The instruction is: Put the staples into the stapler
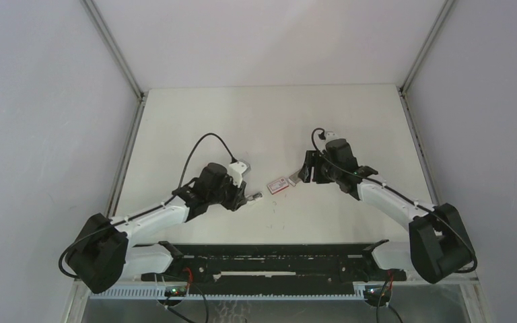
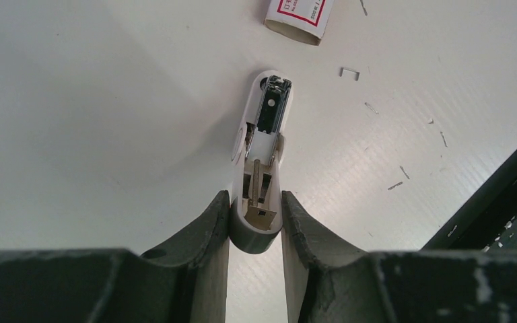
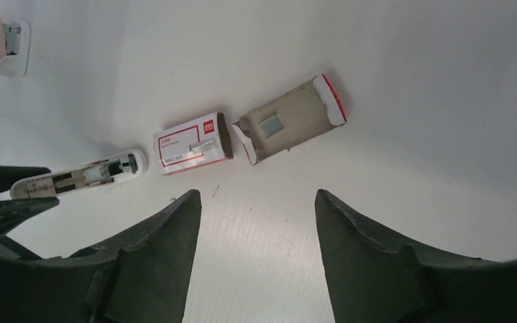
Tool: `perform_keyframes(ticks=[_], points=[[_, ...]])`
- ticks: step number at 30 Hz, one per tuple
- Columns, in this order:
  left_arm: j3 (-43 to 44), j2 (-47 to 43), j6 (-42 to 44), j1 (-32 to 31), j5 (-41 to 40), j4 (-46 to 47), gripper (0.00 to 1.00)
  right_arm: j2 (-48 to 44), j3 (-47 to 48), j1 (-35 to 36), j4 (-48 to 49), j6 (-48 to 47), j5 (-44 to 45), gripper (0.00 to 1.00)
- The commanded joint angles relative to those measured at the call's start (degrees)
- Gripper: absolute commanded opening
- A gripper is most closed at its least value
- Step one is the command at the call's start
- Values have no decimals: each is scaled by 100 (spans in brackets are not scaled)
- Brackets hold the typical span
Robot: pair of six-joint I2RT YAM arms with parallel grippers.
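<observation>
My left gripper (image 2: 256, 225) is shut on the rear end of a small white stapler (image 2: 264, 145), which points away over the table with its metal magazine channel showing. The stapler also shows in the right wrist view (image 3: 81, 176) and the top view (image 1: 254, 198). The red-and-white staple box sleeve (image 3: 192, 145) lies just beyond the stapler's tip. Its grey tray (image 3: 296, 114) lies pulled out beside it, with a short silvery staple strip (image 3: 269, 126) inside. My right gripper (image 3: 256, 202) is open and empty, hovering just short of the sleeve and tray.
Loose single staples (image 2: 350, 71) are scattered on the white table right of the stapler. A pinkish-white object (image 3: 0, 40) lies farther off. The black rail (image 1: 269, 252) runs along the near edge. Side walls flank the table.
</observation>
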Motion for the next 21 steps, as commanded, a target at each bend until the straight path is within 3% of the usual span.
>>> perform_keyframes(ticks=[1, 4, 7, 14, 21], points=[[20, 6, -114, -78, -274, 148, 26, 295, 362, 43, 156, -10, 193, 61], [21, -43, -173, -78, -471, 108, 57, 261, 372, 42, 165, 9, 194, 61], [-3, -249, -212, -86, -609, 82, 70, 64, 357, 30, 47, -9, 338, 62], [399, -1067, -454, -493, -1593, 127, 71, -775, 53, -423, 9, -48, 512, 63], [1903, 496, -756, -1060, -1553, 257, 60, -1612, -717, -1327, 457, 257, 189, 63]])
